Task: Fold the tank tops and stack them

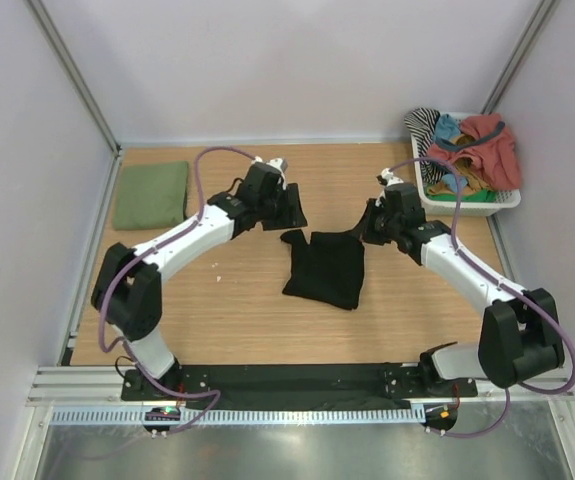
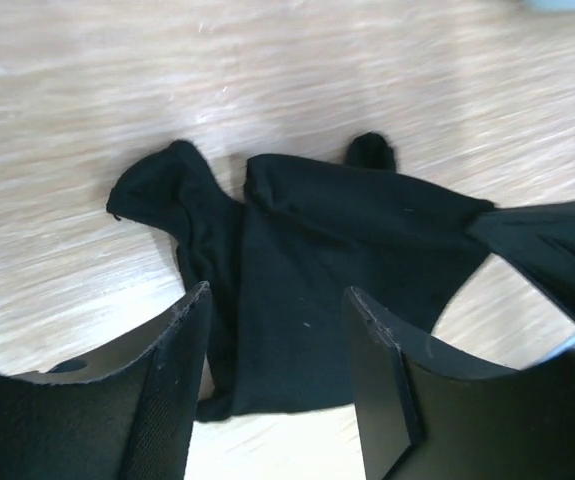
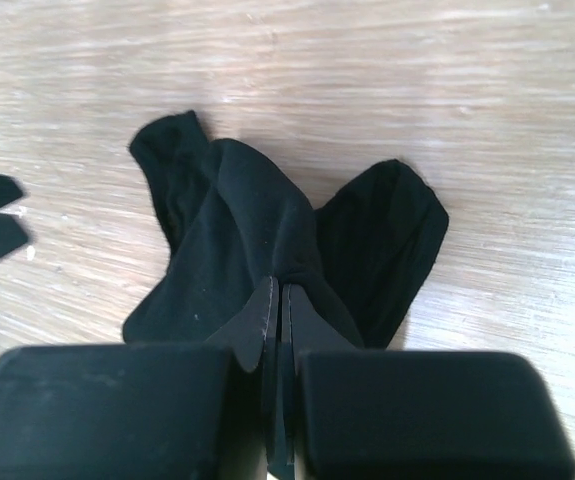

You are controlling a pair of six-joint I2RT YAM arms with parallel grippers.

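The black tank top [image 1: 325,268] lies crumpled on the wooden table [image 1: 227,310] at the centre. My right gripper [image 1: 375,224] is at its right back corner, and in the right wrist view my right gripper [image 3: 279,300] is shut on a raised fold of the black tank top [image 3: 237,240]. My left gripper [image 1: 287,208] hovers at the top's left back corner. In the left wrist view my left gripper [image 2: 277,365] is open above the black tank top [image 2: 307,260], with nothing between its fingers. The olive green tank top [image 1: 152,195] lies folded at the back left.
A white basket [image 1: 505,200] at the back right holds red, teal and striped garments. Grey walls close in the table on three sides. The arm bases sit on a black rail [image 1: 297,380] at the near edge.
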